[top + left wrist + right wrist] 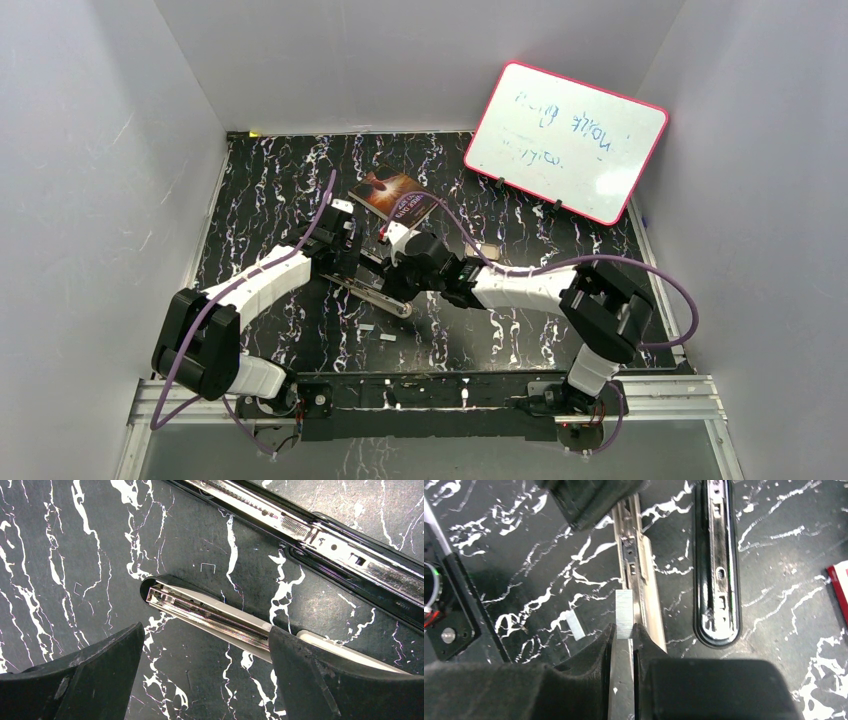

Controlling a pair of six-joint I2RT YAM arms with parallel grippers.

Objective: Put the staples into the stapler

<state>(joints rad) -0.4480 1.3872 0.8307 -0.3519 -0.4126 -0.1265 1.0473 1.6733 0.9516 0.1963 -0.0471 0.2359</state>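
Observation:
The stapler (pixel 375 290) lies opened out on the black marbled table, its two long parts side by side. In the right wrist view the silver channel (pixel 636 575) runs beside the black base (pixel 717 565). My right gripper (pixel 624 632) is shut on a short ridged strip of staples (pixel 624 612), which sticks out of the fingertips at the channel's near end, along its left side. My left gripper (pixel 205 637) hangs open over the stapler's grey part (pixel 210 612); its right finger (pixel 325 675) overlaps that part, and nothing is gripped.
A loose staple strip (pixel 574 625) lies on the table left of my right fingers; more bits (pixel 388 338) lie in front of the stapler. A dark book (pixel 395 195) lies behind the arms. A red-framed whiteboard (pixel 565 140) leans at the back right. White walls enclose the table.

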